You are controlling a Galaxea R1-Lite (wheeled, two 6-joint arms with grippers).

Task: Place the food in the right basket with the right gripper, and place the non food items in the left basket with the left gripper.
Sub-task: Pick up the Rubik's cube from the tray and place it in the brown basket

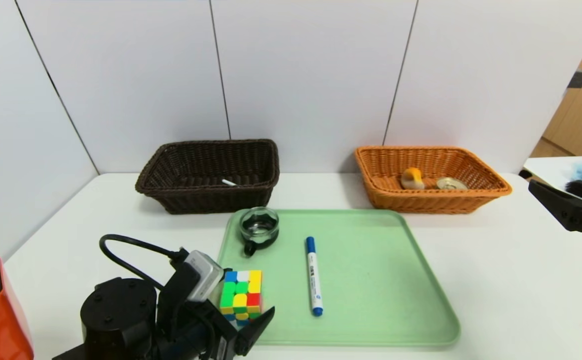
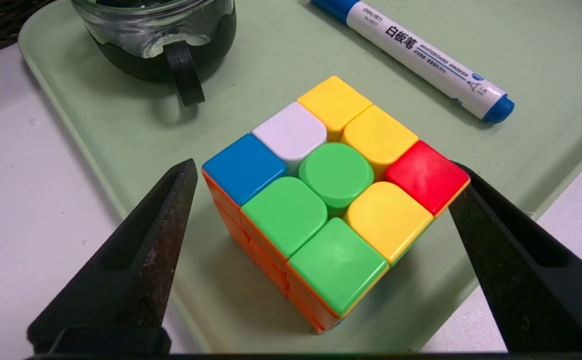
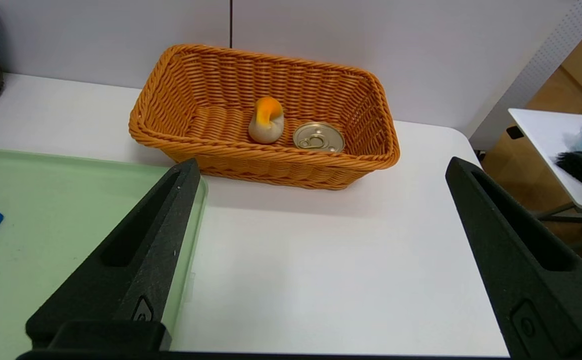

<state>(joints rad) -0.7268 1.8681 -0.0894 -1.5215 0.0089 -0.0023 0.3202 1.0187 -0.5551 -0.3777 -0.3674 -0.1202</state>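
- Cube time: the left pincer [image 2: 321, 210] is low over the near left corner of the green tray [image 1: 371, 280], fingers spread wide on either side of the puzzle cube [image 2: 333, 200]; the near finger sits just off the red corner tile, and I cannot tell whether it touches.
- Puzzle cube stands flat on the tray, close to its left edge, green centre tile facing up.
- Glass cup [image 1: 259, 226] with the black handle sits upright at the tray's far left corner, handle turned towards the cube.
- Blue-capped marker [image 1: 313, 276] lies on the tray just right of the cube and cup, running front to back, apart from both.
- Dark brown basket [image 1: 208, 175] waits at the back left of the white bench [image 1: 521, 290], and a thin white pen [image 1: 229, 182] is lying inside it.
- Over on the right, the orange-tan basket [image 3: 266, 120] holds the cream bun [image 3: 266, 122] with its orange top and the tin can [image 3: 318, 137], gold lid up, side by side.
- Right pincer [image 3: 321, 250] hangs above bare bench off the tray's right edge, fingers spread, gripping nothing.
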